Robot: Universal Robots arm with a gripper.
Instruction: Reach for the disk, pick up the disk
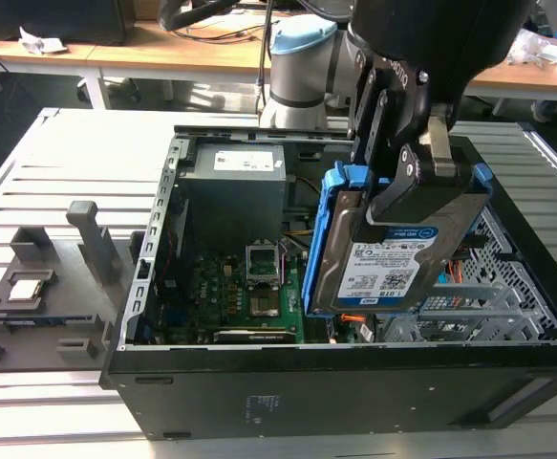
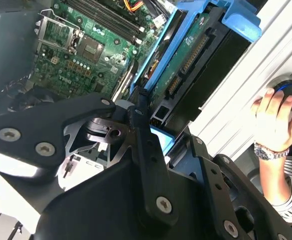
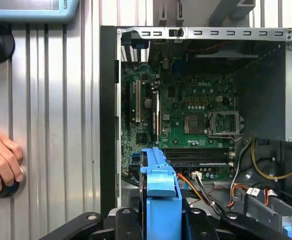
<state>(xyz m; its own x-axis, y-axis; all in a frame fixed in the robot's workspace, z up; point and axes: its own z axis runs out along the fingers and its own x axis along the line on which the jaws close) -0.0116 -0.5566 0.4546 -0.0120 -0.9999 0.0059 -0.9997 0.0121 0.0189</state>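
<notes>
Disk (image 1: 393, 253) clamped in gripper (image 1: 407, 177), above open computer case (image 1: 335, 392), motherboard (image 1: 245, 296) inside

Slatted metal counter (image 1: 58, 182), bearing an open black computer case (image 1: 335, 382) and, at the exterior view's left, a grey fixture block (image 1: 44, 287).

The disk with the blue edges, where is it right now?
In the exterior view, the disk hangs in the gripper above the open computer case, toward that view's right.
</notes>
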